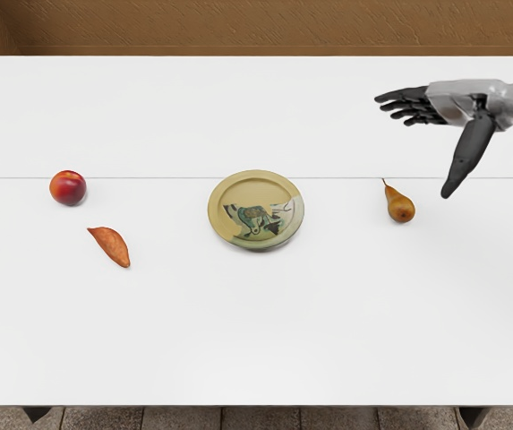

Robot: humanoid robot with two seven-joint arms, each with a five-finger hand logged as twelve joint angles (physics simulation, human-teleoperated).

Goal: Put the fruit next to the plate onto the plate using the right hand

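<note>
Right robot hand [444,107]: arm cut off past the wrist by the right edge. The table [256,322] runs beyond both side edges, its legs [34,414] cropped to stubs. The plate [232,191] bears a painted motif too small to make out.

Head view slants down on table [256,340]

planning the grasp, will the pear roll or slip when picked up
The pear seems to lie on its side, so a nudge would probably roll it in a curve. Its smooth tapered body may slip from the right hand. It looks firm, not floppy.
</note>
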